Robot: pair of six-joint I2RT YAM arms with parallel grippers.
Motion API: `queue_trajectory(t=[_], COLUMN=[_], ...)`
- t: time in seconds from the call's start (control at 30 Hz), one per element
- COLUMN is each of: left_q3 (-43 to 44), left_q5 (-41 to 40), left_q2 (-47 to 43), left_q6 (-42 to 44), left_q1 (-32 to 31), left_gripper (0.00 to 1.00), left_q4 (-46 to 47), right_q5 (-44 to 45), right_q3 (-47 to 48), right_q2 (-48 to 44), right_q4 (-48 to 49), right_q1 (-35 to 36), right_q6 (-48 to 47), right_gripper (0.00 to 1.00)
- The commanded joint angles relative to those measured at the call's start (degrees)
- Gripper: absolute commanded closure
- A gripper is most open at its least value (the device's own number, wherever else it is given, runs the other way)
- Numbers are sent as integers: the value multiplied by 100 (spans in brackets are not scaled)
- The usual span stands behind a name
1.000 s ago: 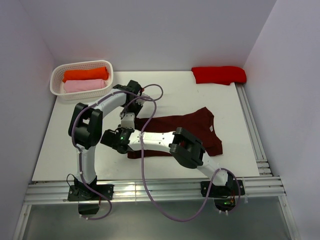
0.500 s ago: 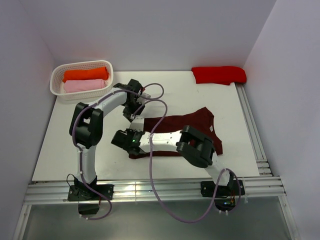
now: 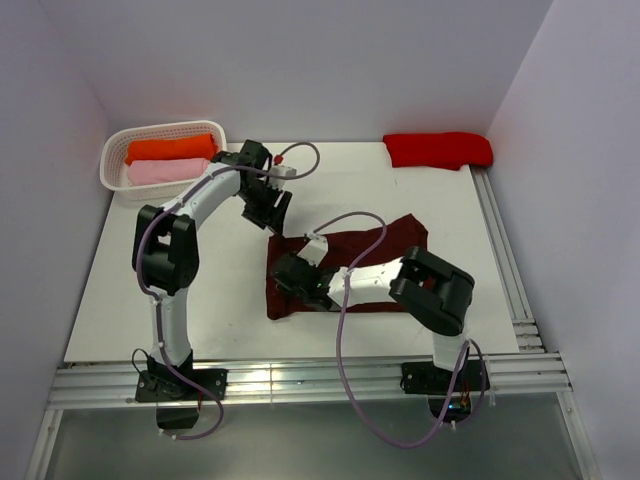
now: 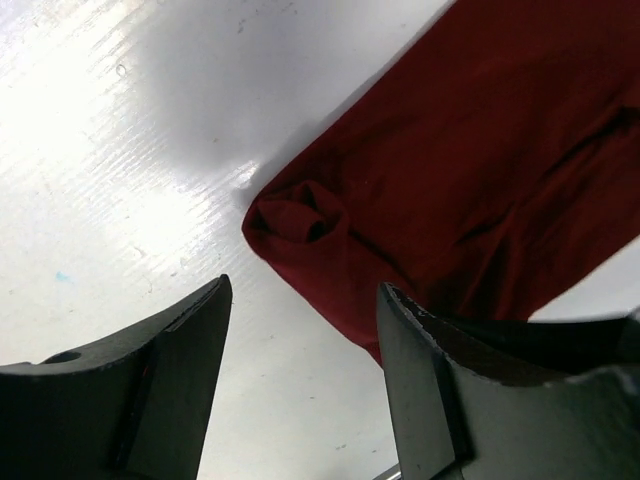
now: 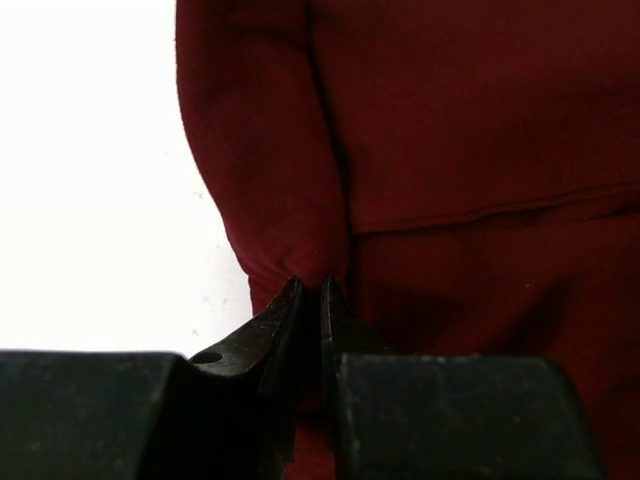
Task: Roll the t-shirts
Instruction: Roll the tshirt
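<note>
A dark maroon t-shirt lies flat mid-table, its left part doubled over. My right gripper rests on the shirt's left end; in the right wrist view it is shut on a thick fold of the maroon cloth. My left gripper hovers just beyond the shirt's far left corner. Its jaws are open over bare table, with the bunched corner lying free ahead of them. A bright red t-shirt lies at the back right.
A white basket at the back left holds a rolled orange shirt and a rolled pink one. Metal rails run along the table's right edge and front edge. Purple cables loop over both arms.
My left gripper let go of the shirt's corner, opened and drew back. My right gripper moved right and down, then shut on the shirt's left edge.
</note>
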Motion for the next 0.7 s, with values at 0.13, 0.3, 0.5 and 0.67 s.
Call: queue_trajectory(t=[0.13, 0.3, 0.5, 0.67], left_q3=[-626, -1478, -2094, -2323], left_q5=[1380, 1900, 2620, 2621], left_q2=[-435, -506, -418, -400], left_q6=[495, 681, 489, -4], left_q1=[481, 701, 745, 789], left_gripper=[34, 34, 35, 38], left_q4=[11, 782, 1652, 2199], right_q5=[-921, -1212, -1546, -1731], right_q3=[-951, -1224, -1531, -1549], right_q2=[-344, -265, -98, 78], right_q4=[1799, 2299, 2827, 3012], right_q1=[-394, -543, -658, -737], right_q6=[625, 888, 1162, 1232], right_gripper=[89, 90, 91, 92])
